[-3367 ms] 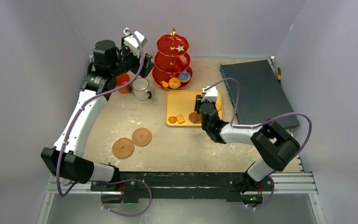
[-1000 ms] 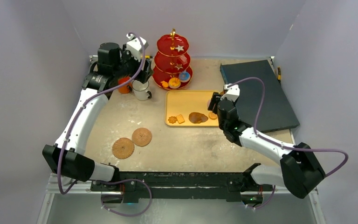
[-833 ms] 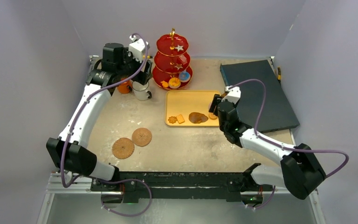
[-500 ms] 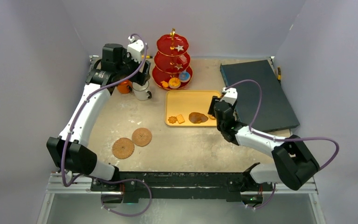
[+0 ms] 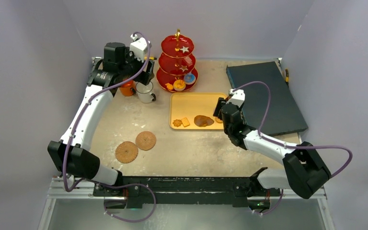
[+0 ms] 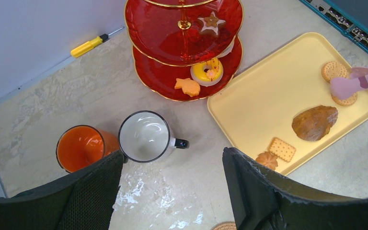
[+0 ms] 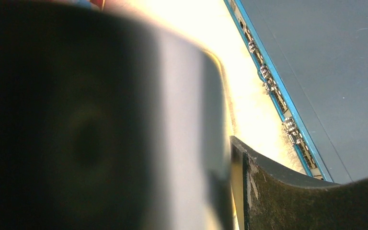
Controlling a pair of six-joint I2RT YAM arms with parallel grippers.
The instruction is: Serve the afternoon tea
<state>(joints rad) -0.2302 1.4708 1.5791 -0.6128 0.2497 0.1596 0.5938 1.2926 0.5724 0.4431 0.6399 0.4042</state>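
Left pincer (image 6: 172, 163) hangs open above white mug (image 6: 143, 135) and orange mug (image 6: 79, 148); right pincer (image 5: 219, 108) sits at the right edge of yellow tray (image 6: 268, 81), grip state unclear.

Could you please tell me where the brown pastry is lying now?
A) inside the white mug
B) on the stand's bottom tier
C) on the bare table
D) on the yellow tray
D: the brown pastry lies on the yellow tray, beside a square cracker.
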